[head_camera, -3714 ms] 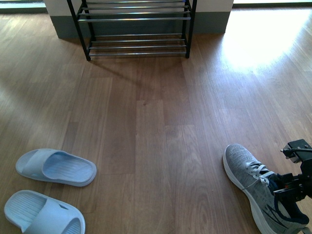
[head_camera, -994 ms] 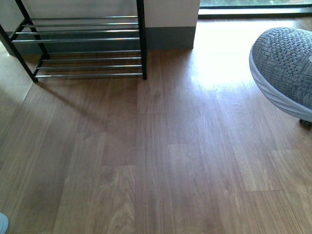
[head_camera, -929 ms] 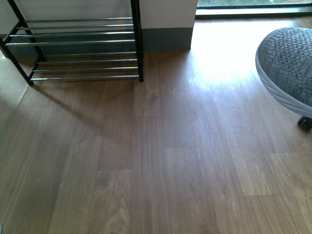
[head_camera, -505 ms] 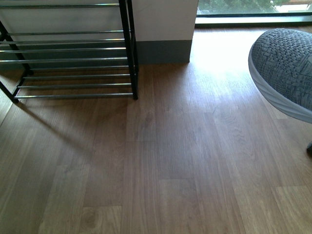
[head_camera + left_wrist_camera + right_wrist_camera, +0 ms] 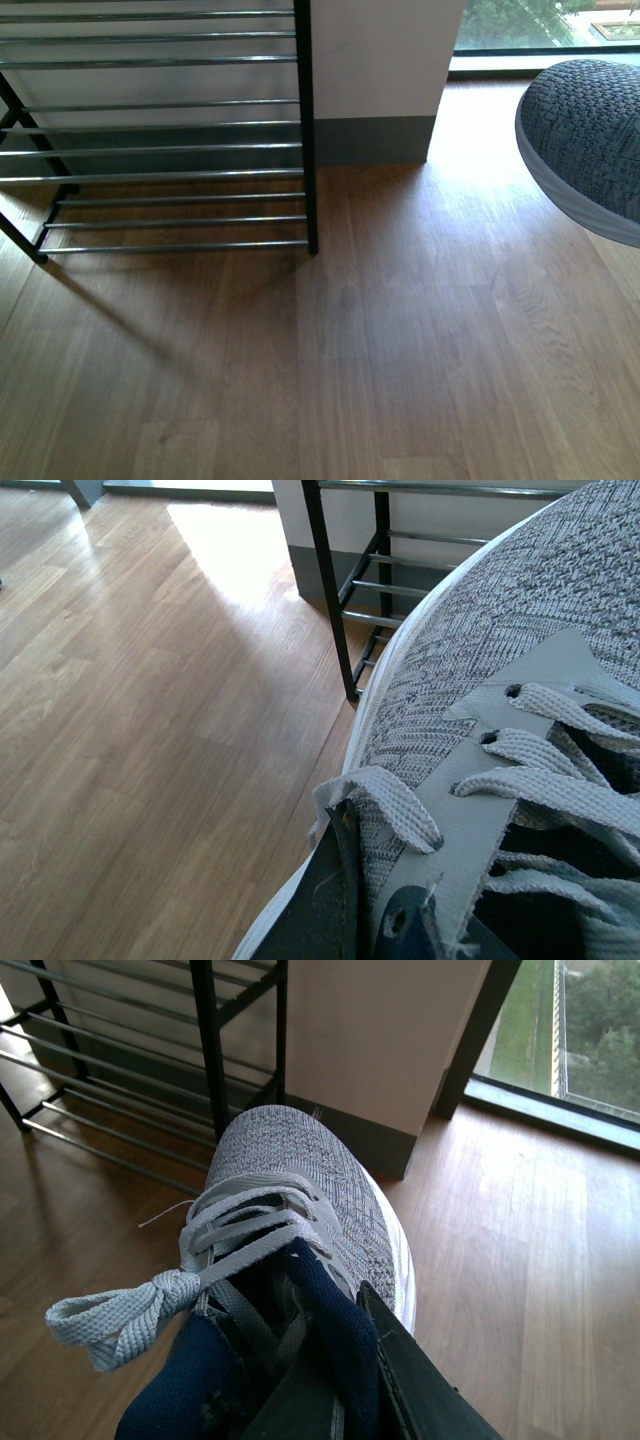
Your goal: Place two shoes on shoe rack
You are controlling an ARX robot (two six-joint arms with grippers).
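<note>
Shoe rack [image 5: 306, 130] is seen at the left of the front view, set on the wooden floor [image 5: 400, 350] against the wall [image 5: 380, 60]. The left-hand shoe [image 5: 480, 660] is held off the floor, toe toward the rack, with the left gripper [image 5: 345, 920] clamped at its collar. The right-hand shoe [image 5: 590, 140] is held at the far right, the right gripper [image 5: 350, 1390] closed on its navy lining. Neither shoe is yet set on the rods

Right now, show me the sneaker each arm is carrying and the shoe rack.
left arm's sneaker [image 5: 480, 630]: left wrist view, on the grey knit toe.
right arm's sneaker [image 5: 300, 1150]: right wrist view, on the grey knit toe.
shoe rack [image 5: 307, 130]: front view, on its black upright end post.
</note>
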